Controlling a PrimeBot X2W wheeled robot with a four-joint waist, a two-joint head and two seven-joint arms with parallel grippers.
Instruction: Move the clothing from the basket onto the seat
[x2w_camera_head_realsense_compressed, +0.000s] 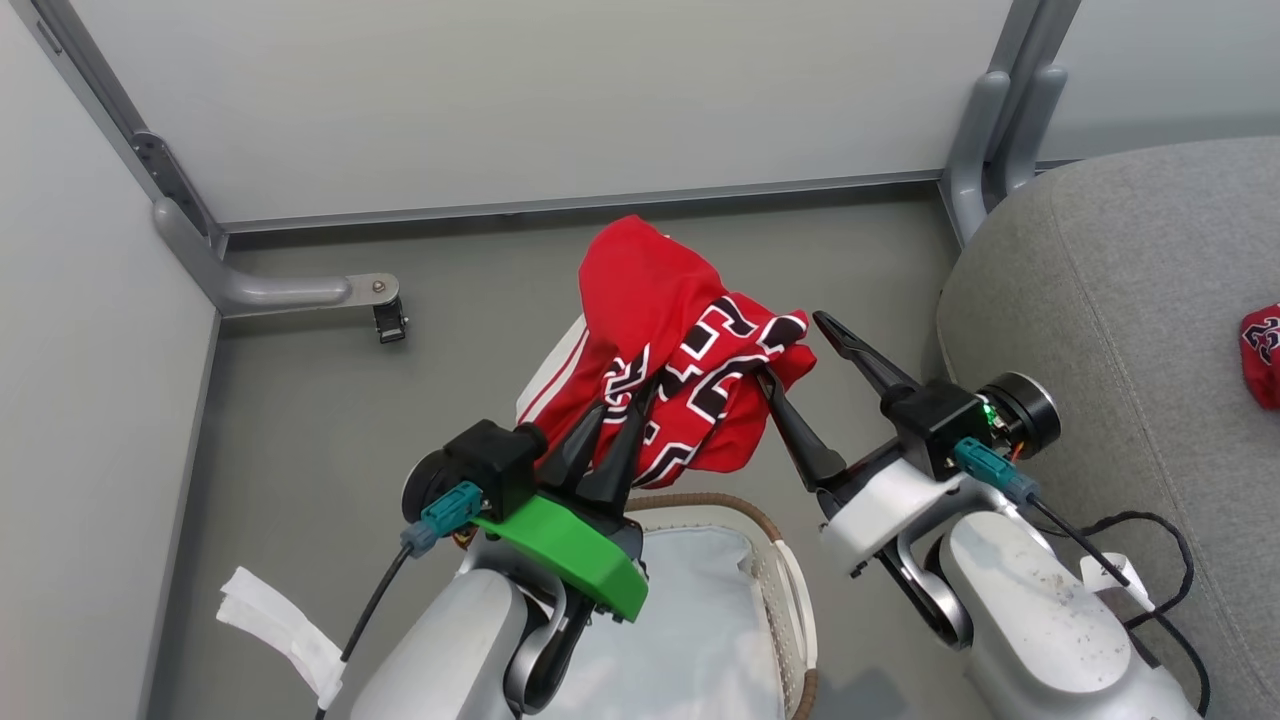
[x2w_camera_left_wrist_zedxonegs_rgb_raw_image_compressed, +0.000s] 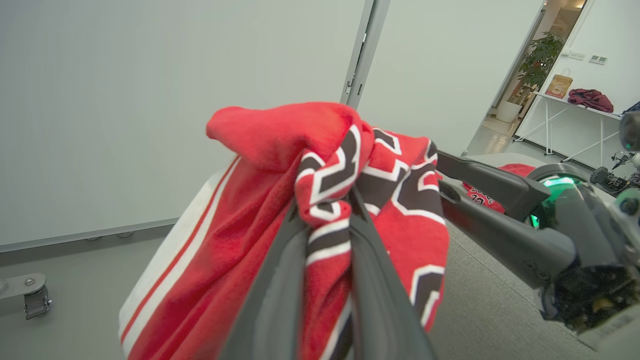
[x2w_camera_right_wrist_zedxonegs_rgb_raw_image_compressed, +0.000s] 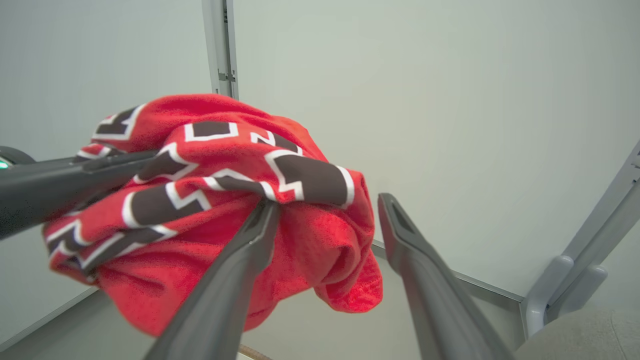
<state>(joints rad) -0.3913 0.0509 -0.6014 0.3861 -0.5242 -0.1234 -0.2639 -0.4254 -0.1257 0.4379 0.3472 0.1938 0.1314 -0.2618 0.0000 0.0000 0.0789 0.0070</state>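
Presently, the large rounded seat upholstered in grey textured fabric (x2w_camera_head_realsense_compressed: 1100, 300) occupies the right side of the head view. It stands on the grey floor (x2w_camera_head_realsense_compressed: 300, 420), just beside the robot's right arm.

The small oval white perforated plastic basket with a brown woven rim (x2w_camera_head_realsense_compressed: 775, 545) sits on the floor at the bottom centre, between the two pale forearms. Its plain white cloth liner (x2w_camera_head_realsense_compressed: 690, 610) lies exposed inside.

One red basketball garment with white striped trim and black-and-white lettering (x2w_camera_head_realsense_compressed: 650, 290) hangs in the air, clear of the basket and beyond its far rim. It is left of the seat and does not touch it.

A second red garment with the same lettering (x2w_camera_head_realsense_compressed: 1262, 355) lies on the seat cushion at the right edge of the head view.

The left arm's fingers (x2w_camera_head_realsense_compressed: 615, 450) are clenched on a bunched fold of the hanging garment. The left wrist view shows the lettered cloth pinched between them (x2w_camera_left_wrist_zedxonegs_rgb_raw_image_compressed: 280, 280).

The right arm's fingers (x2w_camera_head_realsense_compressed: 800, 435) are spread wide and grasp nothing. In the right wrist view, one finger touches the garment's underside, while the other (x2w_camera_right_wrist_zedxonegs_rgb_raw_image_compressed: 425, 270) stands free of the cloth.
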